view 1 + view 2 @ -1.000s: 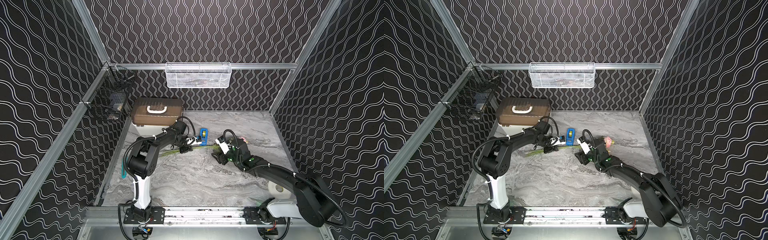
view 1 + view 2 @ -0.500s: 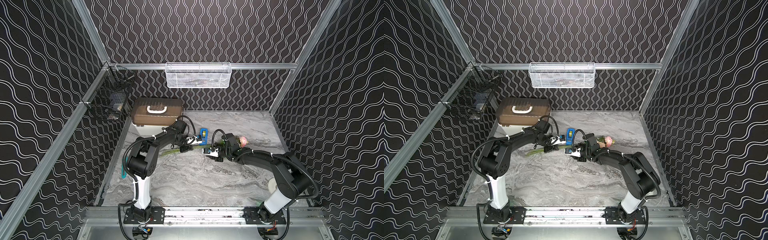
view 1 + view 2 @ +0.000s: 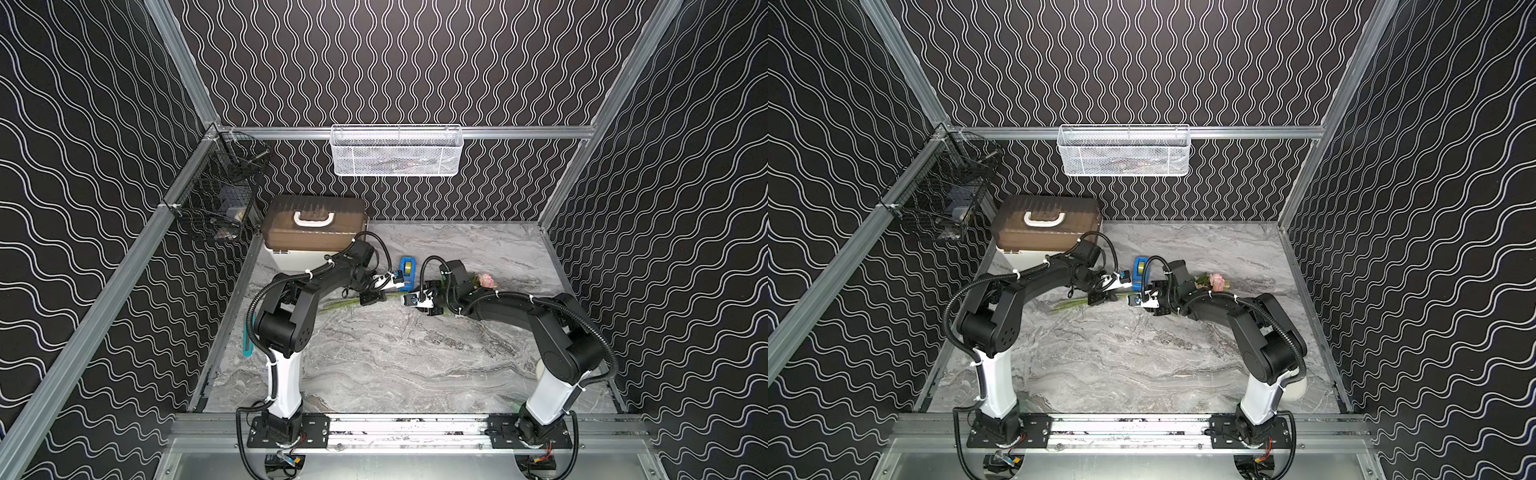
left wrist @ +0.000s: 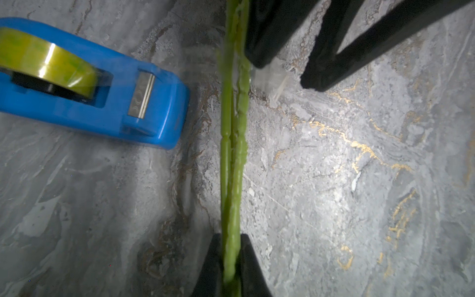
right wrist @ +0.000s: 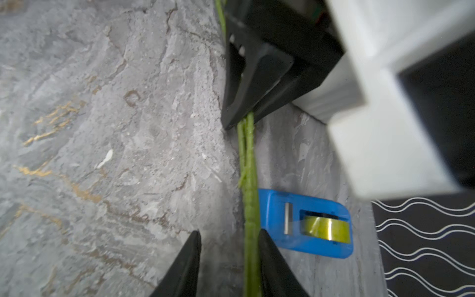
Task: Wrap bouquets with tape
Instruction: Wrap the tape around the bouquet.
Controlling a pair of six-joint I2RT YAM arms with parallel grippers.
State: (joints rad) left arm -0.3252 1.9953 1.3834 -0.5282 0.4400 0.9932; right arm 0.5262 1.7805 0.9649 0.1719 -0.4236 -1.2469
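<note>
- Left wrist view: the left hand point(image 4: 231, 240) is clamped tight on the bouquet point(image 4: 232, 154), with the green stems pinched between both fingers just above the worktop point(image 4: 334, 180).
- Same view: the right hand point(image 4: 285, 77) sits further along the stems. Its fingers are apart, and both appear on the side away from the tape point(image 4: 77, 102). A clear, blurred scrap shows at one fingertip, which no other view picks up.
- Right wrist view: the right hand's fingers point(image 5: 186, 264) stand part open. Here the stems run between the tips, close along one finger and clear of the other. I cannot tell whether they touch, and no grip shows.
- Both wrist views: the tape is a yellowish roll in a blue dispenser, standing on the worktop just beside the stems.
- Both top views: only these show the whole bouquet, which lies left to right across the middle of the worktop. Its pink blooms point(image 3: 486, 280) are at the right end and the stem ends point(image 3: 338, 305) fan out at the left. The tape point(image 3: 408, 268) stands just far of the stems, between the two hands.
- Top views alone also show:
  - a brown case point(image 3: 316, 224) at far left
  - a white basket point(image 3: 397, 151) on the far wall
  - a black basket point(image 3: 216, 199) on the left wall
  - a teal cutter point(image 3: 248, 340) at the worktop's left edge
  - a white roll point(image 3: 1296, 388), half hidden behind the right arm at near right
</note>
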